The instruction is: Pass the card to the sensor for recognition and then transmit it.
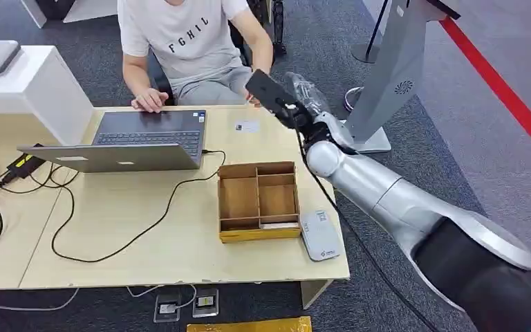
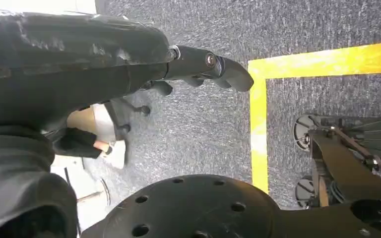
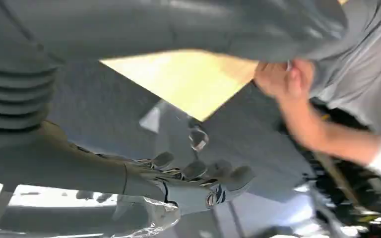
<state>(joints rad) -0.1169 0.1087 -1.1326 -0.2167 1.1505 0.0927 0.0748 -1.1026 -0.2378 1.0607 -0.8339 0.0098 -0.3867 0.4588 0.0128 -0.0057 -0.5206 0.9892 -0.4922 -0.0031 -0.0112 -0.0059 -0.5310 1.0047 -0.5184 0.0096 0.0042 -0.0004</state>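
Observation:
A small white card (image 1: 247, 126) lies flat on the wooden table (image 1: 145, 235) near its far right corner. My right hand (image 1: 278, 98) is raised just beyond and right of the card, at that corner. In the right wrist view its fingers (image 3: 198, 174) are stretched out and apart with nothing between them. A person's hand (image 3: 279, 78) is close in front of it at the table corner (image 3: 188, 84). The grey-white sensor pad (image 1: 319, 235) lies at the table's near right edge. My left hand (image 2: 198, 64) hangs over the carpet, fingers extended, holding nothing.
A cardboard box (image 1: 258, 200) with compartments stands left of the sensor. An open laptop (image 1: 135, 142) and black cables (image 1: 76, 207) occupy the table's left and middle. The person (image 1: 187, 48) sits behind the table. A grey kiosk stand (image 1: 387, 83) rises to the right.

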